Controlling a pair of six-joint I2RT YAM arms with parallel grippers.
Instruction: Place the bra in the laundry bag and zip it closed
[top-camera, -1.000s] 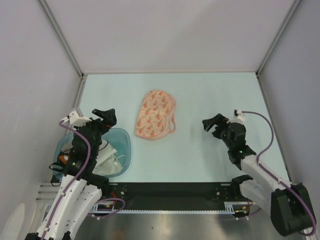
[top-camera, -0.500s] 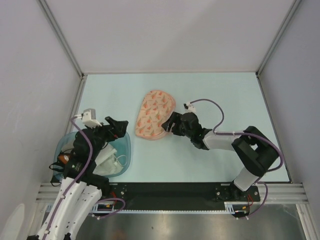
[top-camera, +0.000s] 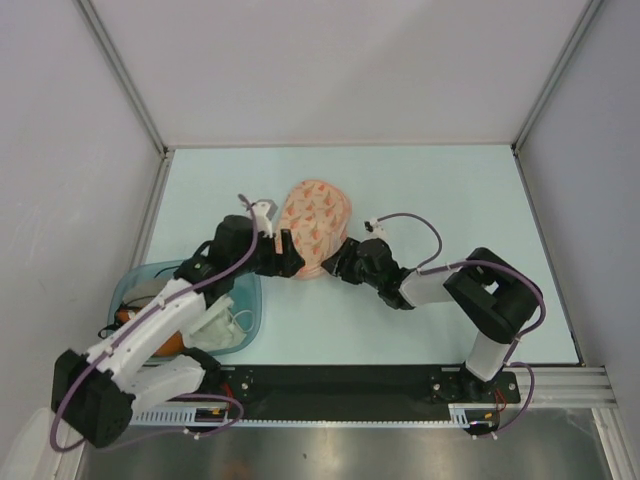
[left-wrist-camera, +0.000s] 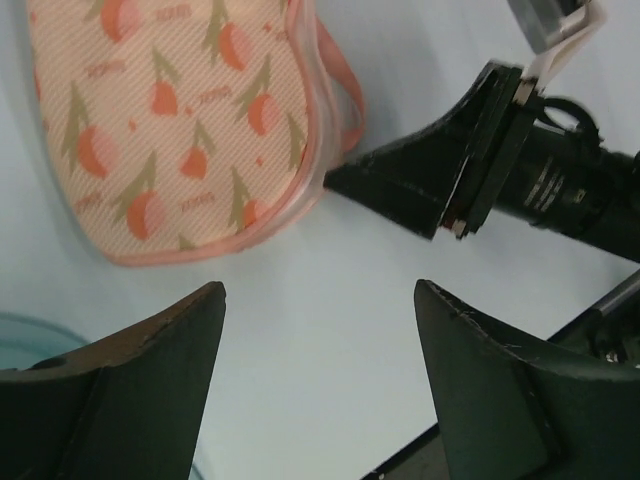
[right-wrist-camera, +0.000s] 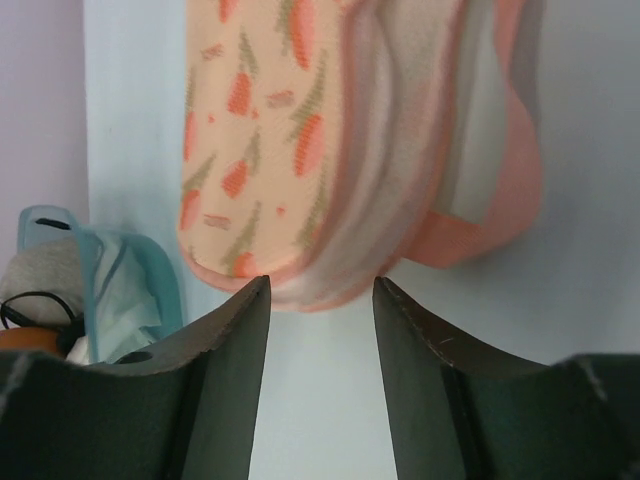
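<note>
Finds laundry bag (top-camera: 312, 228) mid-table, flanked by 2 tools: left gripper (left-wrist-camera: 318, 297) off its near-left edge, jaws wide apart; right gripper (right-wrist-camera: 312, 290) at near-right rim, jaws apart, clamping nothing. Glimpses orange of bra (top-camera: 122, 318) in teal tub (top-camera: 250, 290).

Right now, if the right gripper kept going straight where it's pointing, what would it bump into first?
Probably the peach-pink oval fabric pouch with orange-red prints: the right gripper aims straight at its near, gaping edge, where the paler lining shows. Nothing shows between them, though the depth is unclear.
</note>
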